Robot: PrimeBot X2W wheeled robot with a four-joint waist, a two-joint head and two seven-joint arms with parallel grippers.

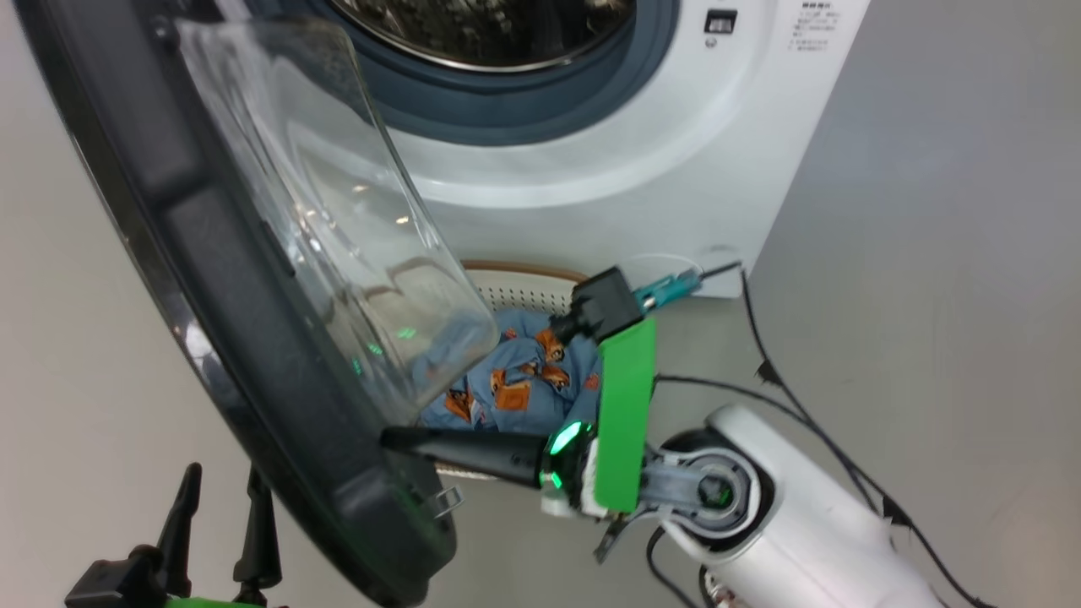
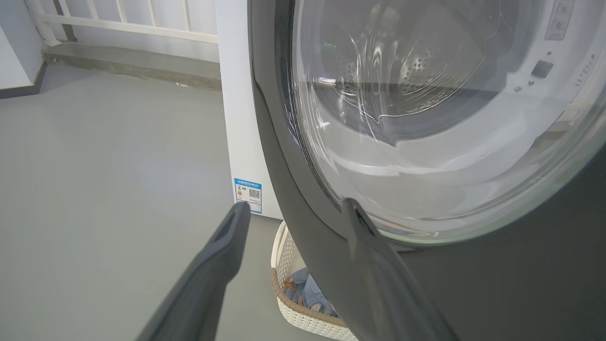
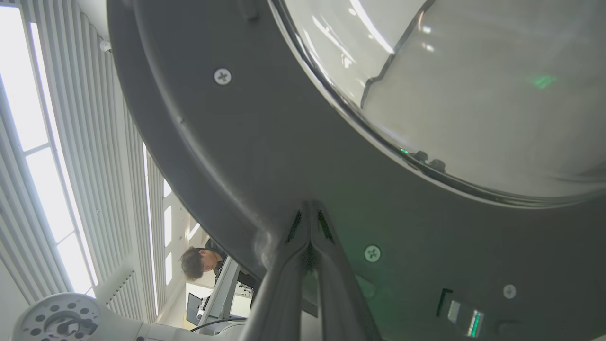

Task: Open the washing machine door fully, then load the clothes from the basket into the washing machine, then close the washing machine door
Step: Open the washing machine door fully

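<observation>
The washing machine (image 1: 625,160) stands with its black door (image 1: 220,279) swung partly out, its clear glass bowl (image 1: 338,219) bulging toward the drum (image 1: 481,29). My right gripper (image 1: 390,439) is shut, its fingertips pressed against the door's inner face (image 3: 265,156) near the lower edge. My left gripper (image 1: 221,485) is open at the lower left, on the door's outer side (image 2: 497,284), holding nothing. The basket (image 1: 519,291) sits on the floor below the drum, holding the blue clothes (image 1: 515,371) with orange patches. In the left wrist view the basket (image 2: 303,317) peeks out under the door.
Black cables (image 1: 785,380) trail over the grey floor right of the machine. Grey floor lies to the right. A white railing (image 2: 118,19) runs along the far edge of the floor. A person (image 3: 201,263) sits at a desk beyond the door.
</observation>
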